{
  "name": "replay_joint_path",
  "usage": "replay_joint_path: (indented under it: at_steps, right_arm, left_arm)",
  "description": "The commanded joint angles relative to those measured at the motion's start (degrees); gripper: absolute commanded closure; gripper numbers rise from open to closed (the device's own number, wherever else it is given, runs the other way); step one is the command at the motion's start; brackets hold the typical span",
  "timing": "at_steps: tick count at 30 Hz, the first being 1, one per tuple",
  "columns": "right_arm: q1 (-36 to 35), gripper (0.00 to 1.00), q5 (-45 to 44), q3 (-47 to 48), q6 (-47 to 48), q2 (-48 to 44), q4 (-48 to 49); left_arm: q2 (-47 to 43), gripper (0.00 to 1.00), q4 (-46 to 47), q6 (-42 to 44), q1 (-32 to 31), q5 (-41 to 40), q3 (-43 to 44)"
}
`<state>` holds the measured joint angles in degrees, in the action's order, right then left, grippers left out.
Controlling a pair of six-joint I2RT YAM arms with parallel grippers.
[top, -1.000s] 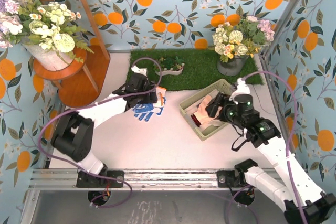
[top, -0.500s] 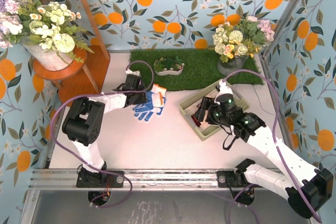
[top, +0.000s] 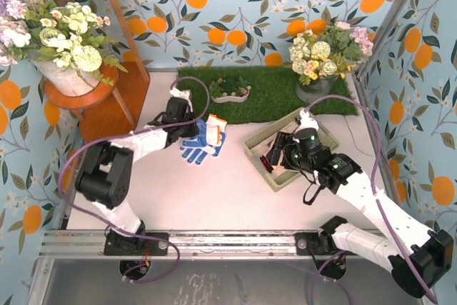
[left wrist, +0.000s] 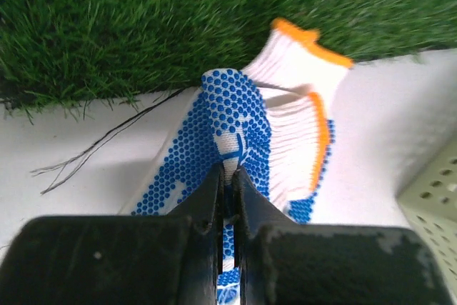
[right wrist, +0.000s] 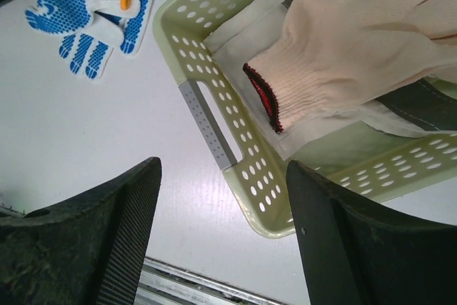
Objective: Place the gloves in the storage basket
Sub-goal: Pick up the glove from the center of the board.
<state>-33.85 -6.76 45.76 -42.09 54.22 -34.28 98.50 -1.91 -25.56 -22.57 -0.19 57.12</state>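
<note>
Pale green plastic forms the basket (right wrist: pixel 207 69), which holds a peach glove (right wrist: pixel 343 55) with a red-edged cuff, lying on grey and cream fabric (right wrist: pixel 421 101). We see the right pincer (right wrist: pixel 223 176) spread wide over one corner of the basket, gripping nothing. Outside the basket, the blue-dotted white glove (left wrist: pixel 235 116) with an orange cuff lies on the white surface (right wrist: pixel 107 141) at the edge of the grass mat (left wrist: pixel 143 19). The left pincer (left wrist: pixel 227 173) is pinched tight on a raised fold of it.

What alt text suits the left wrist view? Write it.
The left gripper, jaws nearly closed, pinches a raised fold of the blue-dotted glove, orange-cuffed, lying on the white table beside artificial grass. A corner of the pale green basket shows at right.
</note>
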Motion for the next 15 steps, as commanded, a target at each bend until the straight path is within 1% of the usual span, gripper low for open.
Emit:
replay_joint_path:
  at_steps: [1, 3, 5, 8, 11, 15]
  right_arm:
    - [-1.0, 0.33, 5.1, 3.6, 1.3, 0.8, 4.7]
    - [-2.5, 0.33, 7.9, 4.9, 2.8, 2.7, 6.8]
    - [-5.3, 0.33, 9.0, 6.3, 4.4, 5.3, 9.1]
    - [-9.5, 0.33, 11.6, 9.6, 7.3, 9.8, 11.5]
    - [-12.3, 0.32, 14.1, 12.7, 9.6, 13.7, 12.9]
    - [-12.5, 0.31, 17.4, 15.0, 9.8, 16.9, 13.1]
  left_arm:
    - [-8.6, 1.00, -1.6, 4.6, -0.1, 2.9, 1.5]
    - [-11.8, 1.00, -5.4, 6.5, -0.1, 3.8, 2.1]
    - [-15.2, 1.00, -9.5, 8.4, 0.0, 5.2, 2.8]
    - [-20.5, 1.00, -15.0, 10.5, 0.0, 9.0, 3.9]
    - [-26.3, 1.00, -18.5, 12.3, -0.1, 15.3, 4.2]
    - [-32.1, 1.00, -19.6, 14.1, -0.1, 29.1, 2.0]
